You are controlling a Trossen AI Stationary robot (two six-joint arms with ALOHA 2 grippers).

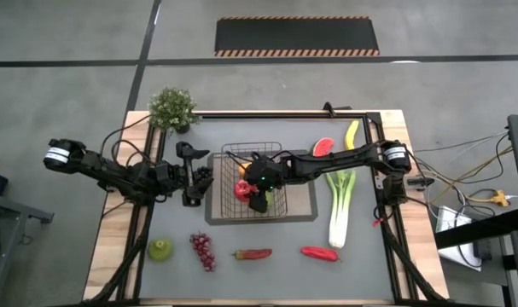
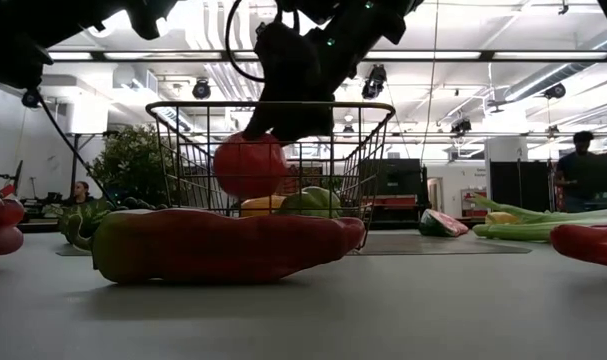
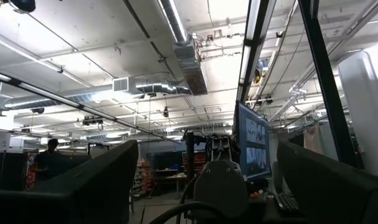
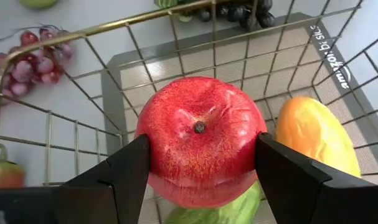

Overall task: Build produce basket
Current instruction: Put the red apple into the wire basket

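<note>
Two dark arms reached over the desk [image 1: 361, 273]. The right claw [image 4: 201, 162] was closed on a red apple [image 4: 201, 140], one finger pressed to each side, holding it inside the wire basket [image 1: 280, 152] above an orange piece [image 4: 316, 140] and a green fruit [image 4: 223, 208] already lying there. That basket sat on a grey mat [image 1: 305, 205] at the desk's centre. The left claw [image 1: 203, 179] hovered just beside the basket at nine o'clock, its fingers spread apart with nothing between them. More produce lay around: a watermelon slice [image 1: 324, 147] and banana [image 1: 352, 134] at one o'clock, a leek [image 1: 340, 205] at three, two red peppers [image 1: 318, 253] [image 1: 253, 254] at five and six, grapes [image 1: 202, 249] and a green pear [image 1: 160, 249] at seven.
</note>
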